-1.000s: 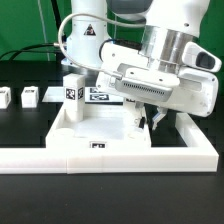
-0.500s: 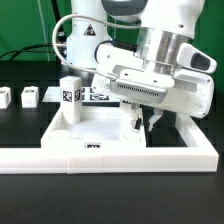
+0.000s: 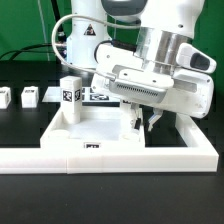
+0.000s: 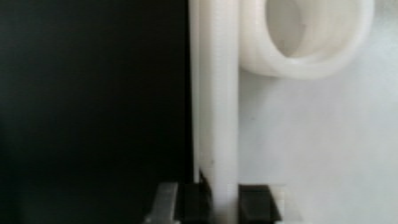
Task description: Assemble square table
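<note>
The white square slab (image 3: 100, 128) lies flat against the long white rail (image 3: 130, 160), its side tag (image 3: 92, 146) facing front. One tagged leg block (image 3: 70, 97) stands upright in the slab's back corner on the exterior view's left. My gripper (image 3: 143, 122) is shut on the slab's edge at the exterior view's right. In the wrist view the gripper (image 4: 217, 203) pinches the thin slab edge (image 4: 215, 100) between dark fingertips (image 4: 173, 203), with a round corner socket (image 4: 285, 62) just beyond. Two more leg blocks (image 3: 30, 96) sit on the black table.
The marker board (image 3: 103, 95) lies behind the slab, partly hidden by the arm. The L-shaped rail runs along the front and turns up the exterior view's right side (image 3: 200, 135).
The slab, with its upright leg and side tag, has slid slightly toward the exterior view's left in my grip; it has held still for the last half second.
</note>
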### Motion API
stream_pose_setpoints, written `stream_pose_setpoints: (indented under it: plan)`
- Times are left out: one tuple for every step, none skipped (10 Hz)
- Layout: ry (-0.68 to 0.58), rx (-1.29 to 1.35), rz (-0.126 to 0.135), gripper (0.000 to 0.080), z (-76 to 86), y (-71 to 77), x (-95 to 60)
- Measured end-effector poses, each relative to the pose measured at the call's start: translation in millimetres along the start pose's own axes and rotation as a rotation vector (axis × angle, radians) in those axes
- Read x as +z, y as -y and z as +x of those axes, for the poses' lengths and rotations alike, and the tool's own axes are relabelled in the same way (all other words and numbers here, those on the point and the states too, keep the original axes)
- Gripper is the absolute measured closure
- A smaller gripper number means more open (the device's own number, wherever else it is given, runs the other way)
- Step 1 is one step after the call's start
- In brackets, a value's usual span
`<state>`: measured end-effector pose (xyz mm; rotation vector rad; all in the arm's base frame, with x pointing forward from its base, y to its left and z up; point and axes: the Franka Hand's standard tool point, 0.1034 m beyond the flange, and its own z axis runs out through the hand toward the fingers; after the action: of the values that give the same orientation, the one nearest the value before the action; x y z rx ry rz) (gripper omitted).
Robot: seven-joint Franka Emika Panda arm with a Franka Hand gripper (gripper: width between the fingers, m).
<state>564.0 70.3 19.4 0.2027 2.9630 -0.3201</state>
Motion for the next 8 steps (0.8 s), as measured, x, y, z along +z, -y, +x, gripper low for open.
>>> stream_pose_setpoints:
  plan:
    - [0.0, 0.003, 0.0, 0.0739, 0.1, -0.2, -0.1]
    - [-0.001, 0.018, -0.002, 0.0739, 1.8, -6.0, -1.5]
    - [-0.002, 0.019, -0.007, 0.0739, 4.2, -13.8, -3.5]
    - [-0.003, 0.018, -0.01, 0.0739, 6.1, -19.8, -5.1]
    - [-0.003, -0.007, -0.005, 0.0739, 8.5, -26.0, -6.9]
    - [0.001, -0.038, -0.001, 0.0739, 10.5, -34.8, -9.7]
    - [0.004, -0.058, -0.005, 0.0739, 12.6, -44.3, -12.4]
    - [0.003, -0.05, -0.011, 0.0739, 14.9, -49.5, -13.2]
